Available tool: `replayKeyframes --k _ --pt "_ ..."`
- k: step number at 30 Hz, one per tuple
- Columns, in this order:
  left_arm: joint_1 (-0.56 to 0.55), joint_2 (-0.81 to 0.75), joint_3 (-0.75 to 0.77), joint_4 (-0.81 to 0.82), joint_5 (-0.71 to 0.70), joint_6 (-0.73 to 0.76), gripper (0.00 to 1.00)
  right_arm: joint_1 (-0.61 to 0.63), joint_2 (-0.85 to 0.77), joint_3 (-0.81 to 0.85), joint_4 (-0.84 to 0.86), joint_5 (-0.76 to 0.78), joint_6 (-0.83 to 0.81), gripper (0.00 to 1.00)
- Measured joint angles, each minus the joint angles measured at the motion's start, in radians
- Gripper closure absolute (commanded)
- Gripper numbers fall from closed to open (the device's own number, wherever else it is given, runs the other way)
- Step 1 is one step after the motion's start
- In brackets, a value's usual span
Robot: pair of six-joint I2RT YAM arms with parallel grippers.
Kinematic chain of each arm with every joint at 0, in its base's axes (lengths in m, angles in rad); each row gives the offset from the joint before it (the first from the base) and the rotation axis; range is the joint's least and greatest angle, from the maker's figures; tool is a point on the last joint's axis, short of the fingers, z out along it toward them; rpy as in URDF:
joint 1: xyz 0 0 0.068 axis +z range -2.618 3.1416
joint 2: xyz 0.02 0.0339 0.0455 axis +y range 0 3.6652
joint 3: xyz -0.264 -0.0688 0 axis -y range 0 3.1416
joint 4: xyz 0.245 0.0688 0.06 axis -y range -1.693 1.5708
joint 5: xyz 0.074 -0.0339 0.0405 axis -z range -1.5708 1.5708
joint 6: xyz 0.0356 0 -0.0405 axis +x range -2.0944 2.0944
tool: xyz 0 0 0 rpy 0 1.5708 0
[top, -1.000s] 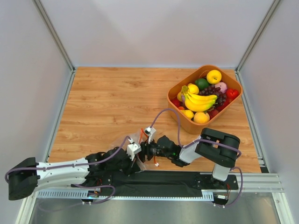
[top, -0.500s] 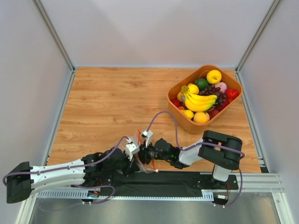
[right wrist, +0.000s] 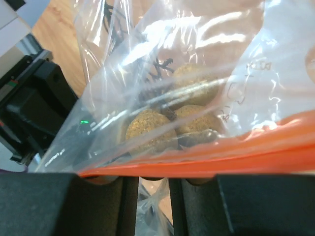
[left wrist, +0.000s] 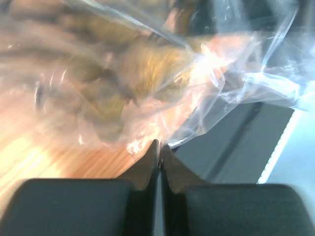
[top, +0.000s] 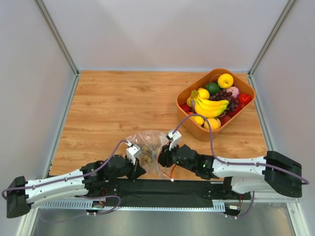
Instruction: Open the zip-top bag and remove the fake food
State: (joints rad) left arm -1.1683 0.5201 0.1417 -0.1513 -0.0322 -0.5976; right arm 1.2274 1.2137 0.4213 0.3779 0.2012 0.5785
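The zip-top bag (top: 150, 140) is held up between both grippers near the table's front edge, crinkled and puffed out. A cluster of tan-brown balls (top: 146, 156) sits inside it. My left gripper (top: 137, 164) is shut on a fold of the bag's clear film (left wrist: 197, 128), and the balls (left wrist: 123, 73) are blurred behind it. My right gripper (top: 162, 157) grips the bag's right side. In the right wrist view the red-orange zip strip (right wrist: 221, 157) crosses my right gripper (right wrist: 153, 174) and hides its tips, with the balls (right wrist: 150, 130) just beyond. A yellow banana bunch (top: 210, 105) lies in the bin.
An orange bin (top: 194, 129) at the back right holds mixed fruit, among them dark grapes (top: 227, 96) and a yellow apple (top: 225, 80). A black mat (top: 187, 187) runs along the near edge under both arms. White walls enclose the table on three sides.
Both grippers have moved away from the near edge. The bag has risen and spread out between them, and the tan balls now show. The right arm has risen and shifted slightly to the right.
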Motion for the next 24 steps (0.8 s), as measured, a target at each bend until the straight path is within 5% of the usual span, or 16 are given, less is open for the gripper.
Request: replayKeyframes --k 1,5,24 --pt "0.0 0.001 0.0 -0.003 -0.005 0.001 0.47 0.0 -0.023 -0.001 -0.031 0.017 -0.003 1.0" --pt "0.001 0.002 0.002 -0.01 -0.037 -0.013 0.15 0.0 -0.091 -0.035 -0.125 0.074 -0.004 1.0" --pt "0.049 -0.362 -0.045 -0.027 -0.233 -0.051 0.03 0.0 -0.407 -0.191 -0.258 0.098 0.05 1.0"
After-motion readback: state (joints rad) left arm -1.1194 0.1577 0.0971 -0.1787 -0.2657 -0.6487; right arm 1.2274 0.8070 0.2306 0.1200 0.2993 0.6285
